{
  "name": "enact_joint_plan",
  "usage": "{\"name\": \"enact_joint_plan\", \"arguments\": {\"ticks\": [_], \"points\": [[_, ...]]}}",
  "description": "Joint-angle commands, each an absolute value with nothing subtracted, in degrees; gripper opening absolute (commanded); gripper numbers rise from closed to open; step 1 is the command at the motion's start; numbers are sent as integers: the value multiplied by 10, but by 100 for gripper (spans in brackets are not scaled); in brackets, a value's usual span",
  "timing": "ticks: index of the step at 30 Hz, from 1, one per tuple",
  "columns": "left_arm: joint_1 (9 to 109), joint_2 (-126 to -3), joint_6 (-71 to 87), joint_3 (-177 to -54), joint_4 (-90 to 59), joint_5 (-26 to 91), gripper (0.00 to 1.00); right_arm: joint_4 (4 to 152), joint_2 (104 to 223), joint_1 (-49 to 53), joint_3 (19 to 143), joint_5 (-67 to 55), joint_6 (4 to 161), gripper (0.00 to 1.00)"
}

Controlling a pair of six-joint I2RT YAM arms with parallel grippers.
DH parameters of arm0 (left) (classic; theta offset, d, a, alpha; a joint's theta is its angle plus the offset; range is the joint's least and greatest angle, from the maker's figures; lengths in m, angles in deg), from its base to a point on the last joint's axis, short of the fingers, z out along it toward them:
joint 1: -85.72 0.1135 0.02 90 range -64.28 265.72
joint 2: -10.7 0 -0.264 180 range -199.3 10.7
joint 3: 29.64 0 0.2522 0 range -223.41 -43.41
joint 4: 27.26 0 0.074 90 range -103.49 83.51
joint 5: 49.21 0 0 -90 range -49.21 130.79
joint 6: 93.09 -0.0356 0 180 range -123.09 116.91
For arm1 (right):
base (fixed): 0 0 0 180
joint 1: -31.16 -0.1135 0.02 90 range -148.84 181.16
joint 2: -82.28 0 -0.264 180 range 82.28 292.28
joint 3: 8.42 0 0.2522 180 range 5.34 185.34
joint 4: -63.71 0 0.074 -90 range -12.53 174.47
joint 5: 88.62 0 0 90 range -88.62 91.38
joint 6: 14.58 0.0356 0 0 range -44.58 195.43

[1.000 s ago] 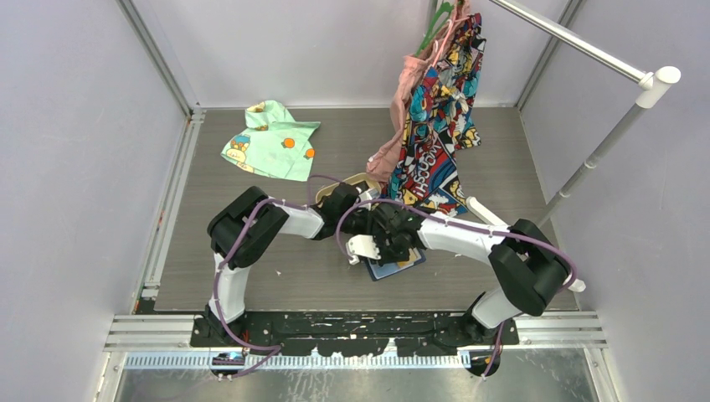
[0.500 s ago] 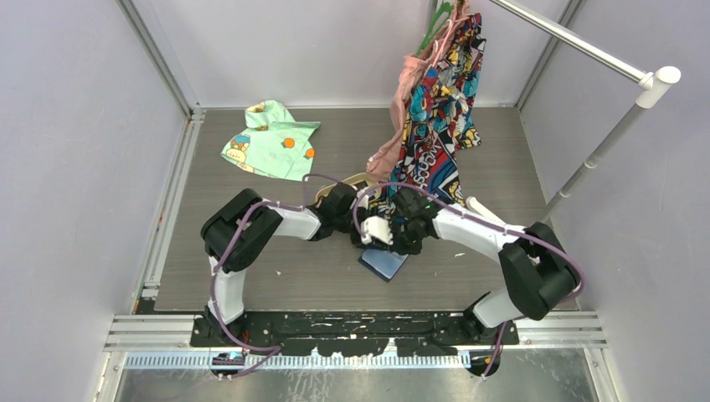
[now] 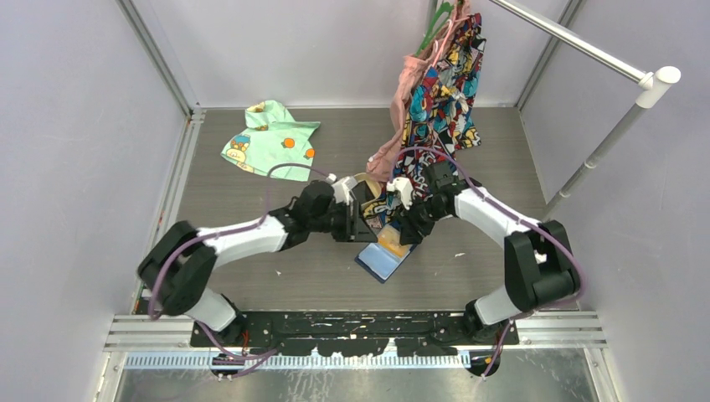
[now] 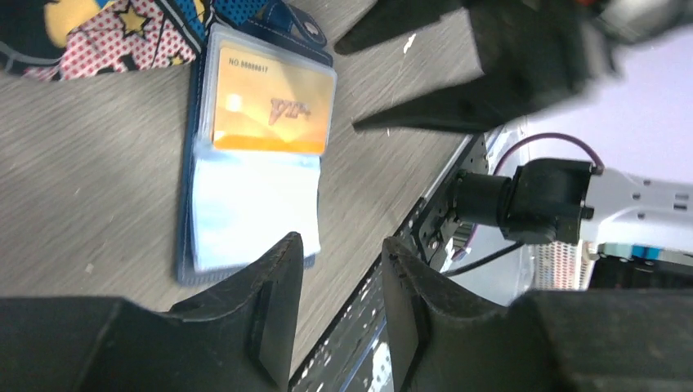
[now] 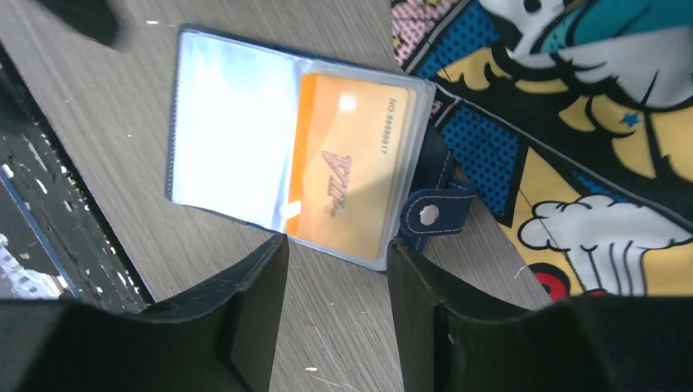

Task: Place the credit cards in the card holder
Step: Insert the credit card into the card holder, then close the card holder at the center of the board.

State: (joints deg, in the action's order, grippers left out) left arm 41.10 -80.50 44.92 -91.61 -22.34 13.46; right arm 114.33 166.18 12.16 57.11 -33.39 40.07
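**Status: One Card Loaded, Holder Open**

The card holder (image 5: 237, 139) lies open and flat on the counter (image 3: 469, 276), with its snap tab beside the comic-print cloth (image 5: 572, 122). The orange card (image 5: 351, 163) sits inside one glossy pocket. The adjoining pocket appears empty. The left hand (image 4: 339, 253) and the right hand (image 5: 337, 253) both hover above the holder, jaws parted, gripping nothing. No other cards are visible, so the number left to load cannot be determined. Judged progress: partial.

A mint-green cartoon top (image 3: 270, 141) is laid flat on the grey table (image 3: 502, 167), and comic-print clothes (image 3: 439, 117) are hung beside it.
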Motion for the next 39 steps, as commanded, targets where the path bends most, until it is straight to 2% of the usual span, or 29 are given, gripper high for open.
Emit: {"name": "enact_joint_plan", "arguments": {"ticks": [1, 4, 8, 10, 14, 23, 34, 39], "points": [[409, -690, 395, -844, -190, 224, 42, 1131, 1705, 123, 606, -276, 478, 56], [409, -605, 398, -755, -244, 293, 53, 1127, 1733, 125, 618, -246, 494, 61], [409, -529, 423, -656, -330, 366, 82, 1129, 1770, 127, 635, -232, 506, 64], [409, -519, 446, -618, -373, 370, 89, 1137, 1783, 131, 643, -233, 509, 63], [412, -568, 479, -601, -439, 324, 87, 1169, 1803, 134, 653, -258, 493, 60], [419, -765, 572, -611, -609, 223, 70, 1231, 1855, 127, 681, -305, 503, 44], [419, -802, 656, -599, -536, 249, 66, 1237, 1881, 101, 687, -296, 552, 41], [419, -833, 697, -594, -625, 228, 63, 1237, 1882, 95, 689, -294, 559, 39]]}}
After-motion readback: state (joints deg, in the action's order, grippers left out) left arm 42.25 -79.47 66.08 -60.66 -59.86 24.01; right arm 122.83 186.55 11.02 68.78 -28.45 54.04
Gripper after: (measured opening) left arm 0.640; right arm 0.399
